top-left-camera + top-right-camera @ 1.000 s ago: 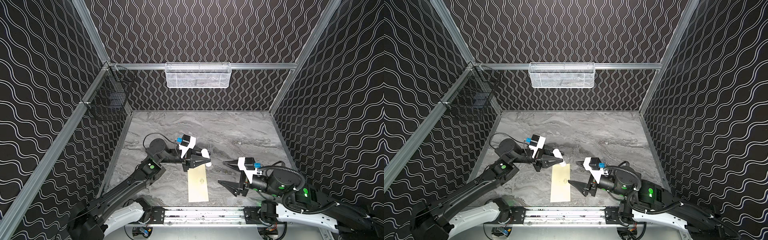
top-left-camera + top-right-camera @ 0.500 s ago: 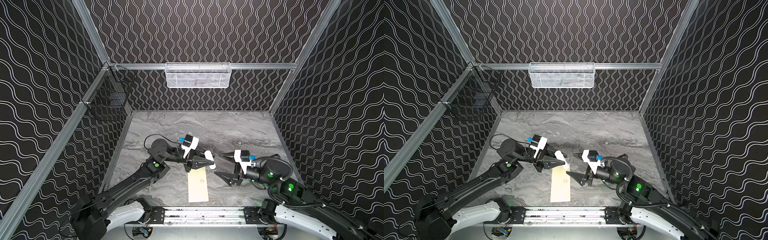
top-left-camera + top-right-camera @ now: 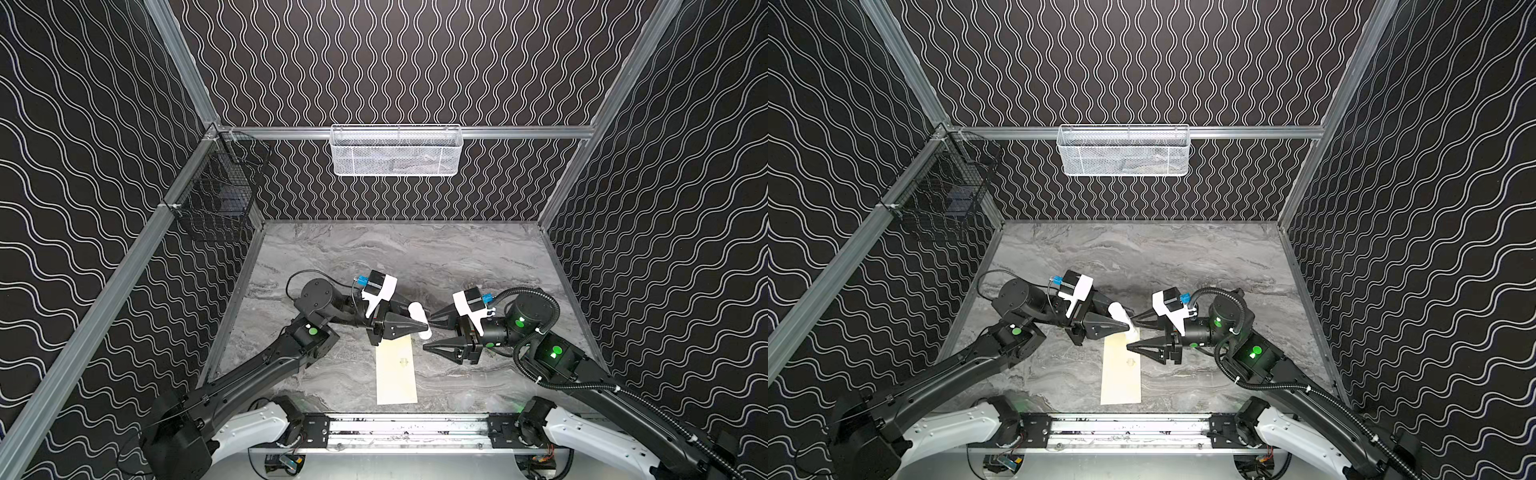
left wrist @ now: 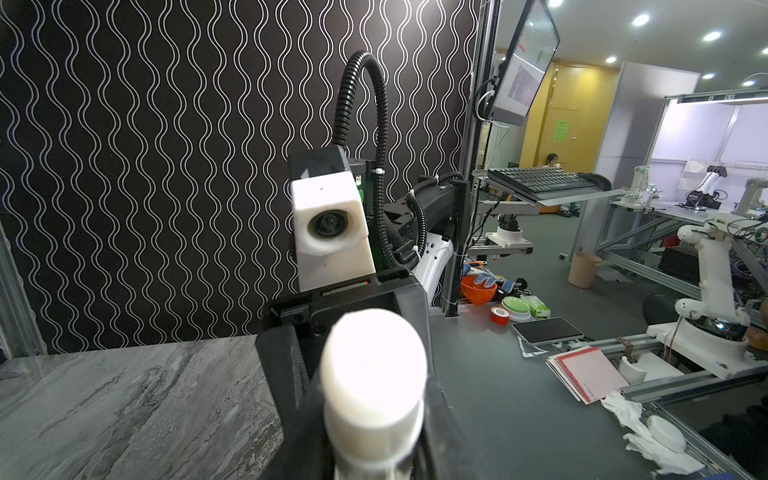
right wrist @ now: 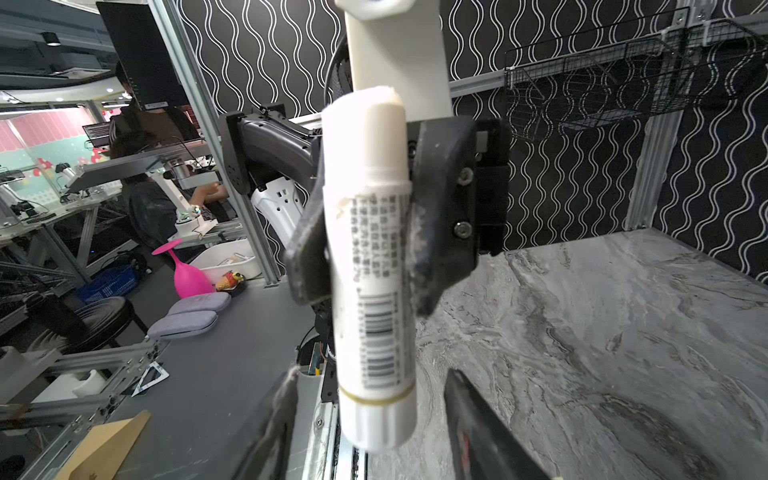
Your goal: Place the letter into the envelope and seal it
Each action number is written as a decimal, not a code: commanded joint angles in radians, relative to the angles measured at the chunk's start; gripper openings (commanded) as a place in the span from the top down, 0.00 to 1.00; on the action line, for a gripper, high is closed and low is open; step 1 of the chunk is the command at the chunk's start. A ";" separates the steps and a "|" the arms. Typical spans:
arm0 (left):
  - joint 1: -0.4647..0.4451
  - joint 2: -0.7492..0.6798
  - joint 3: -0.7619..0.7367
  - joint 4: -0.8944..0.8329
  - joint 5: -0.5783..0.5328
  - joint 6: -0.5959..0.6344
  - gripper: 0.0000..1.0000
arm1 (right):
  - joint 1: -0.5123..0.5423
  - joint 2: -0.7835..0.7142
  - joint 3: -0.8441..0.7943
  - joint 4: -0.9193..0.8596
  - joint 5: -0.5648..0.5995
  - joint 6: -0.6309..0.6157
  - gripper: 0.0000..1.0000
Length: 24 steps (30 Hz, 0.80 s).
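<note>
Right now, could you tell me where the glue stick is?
In both top views the glue stick is clamped in the left gripper by the envelope's far end, near the right gripper's open fingers.

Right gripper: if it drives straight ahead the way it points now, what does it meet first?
Most likely the white glue stick held in the left gripper. The right gripper is open, its jaws lined up either side of the stick's end; the exact gap is unclear.
</note>
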 commanded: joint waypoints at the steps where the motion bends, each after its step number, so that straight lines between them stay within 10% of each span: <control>1: 0.000 0.009 0.002 0.015 -0.009 -0.004 1.00 | 0.000 -0.005 0.000 0.066 -0.026 -0.005 0.45; 24: 0.001 0.023 -0.010 0.068 -0.063 -0.061 1.00 | 0.018 0.045 0.025 0.040 -0.014 -0.019 0.72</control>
